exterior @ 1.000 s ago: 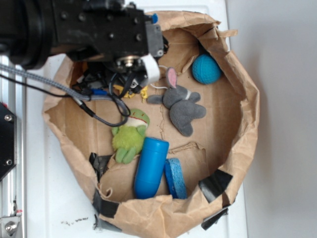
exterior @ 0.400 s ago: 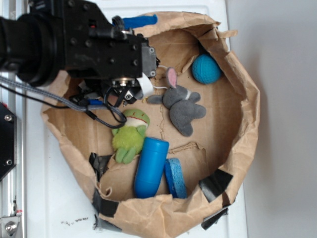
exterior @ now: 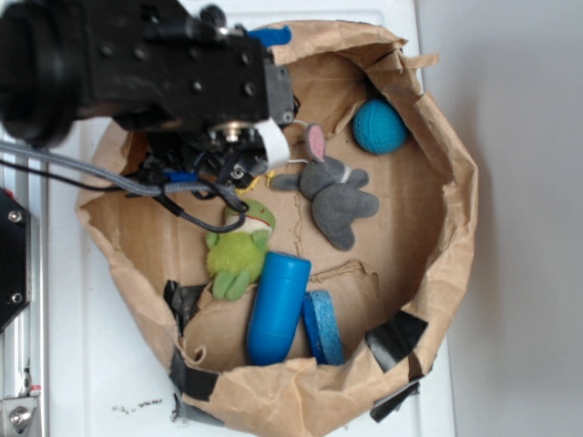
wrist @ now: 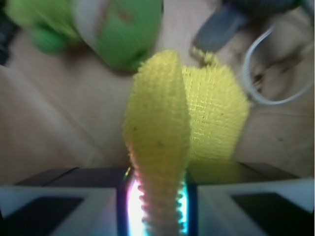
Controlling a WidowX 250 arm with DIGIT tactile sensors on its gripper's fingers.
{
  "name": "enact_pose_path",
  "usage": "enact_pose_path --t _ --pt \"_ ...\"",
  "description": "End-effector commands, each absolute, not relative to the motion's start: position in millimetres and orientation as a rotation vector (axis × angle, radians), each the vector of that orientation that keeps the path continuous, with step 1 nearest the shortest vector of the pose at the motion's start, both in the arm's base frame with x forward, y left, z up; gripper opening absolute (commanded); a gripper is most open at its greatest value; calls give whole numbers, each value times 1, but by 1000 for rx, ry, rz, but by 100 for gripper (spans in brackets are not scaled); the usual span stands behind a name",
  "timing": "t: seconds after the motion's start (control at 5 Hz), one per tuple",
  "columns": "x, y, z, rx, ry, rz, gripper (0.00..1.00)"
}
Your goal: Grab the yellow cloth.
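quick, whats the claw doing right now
Claw: closed, pinching a fold of the yellow cloth.

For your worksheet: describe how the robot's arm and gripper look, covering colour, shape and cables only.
The arm is black and blocky, studded with small screws, with a round metal fitting underneath. Black and grey braided cables loop below it. In the wrist view the gripper shows pale finger blocks with dark insets.
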State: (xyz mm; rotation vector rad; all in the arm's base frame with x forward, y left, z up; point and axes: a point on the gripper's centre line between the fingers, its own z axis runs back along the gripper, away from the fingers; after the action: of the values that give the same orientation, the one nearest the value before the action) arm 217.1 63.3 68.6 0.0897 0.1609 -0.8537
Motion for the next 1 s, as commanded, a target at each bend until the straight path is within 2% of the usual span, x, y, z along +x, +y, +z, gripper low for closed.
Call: enact_pose_path --t 0.0,0.2,0.4,0.6,0.8 --pt "219 40 157 79 51 -599 0" --pt "217 25 177 73 4 -449 0" --pt "221 15 186 1 -62 -408 0" --pt "230 4 187 -32 -125 -416 0" --pt "238 -4 184 -33 -136 -416 0"
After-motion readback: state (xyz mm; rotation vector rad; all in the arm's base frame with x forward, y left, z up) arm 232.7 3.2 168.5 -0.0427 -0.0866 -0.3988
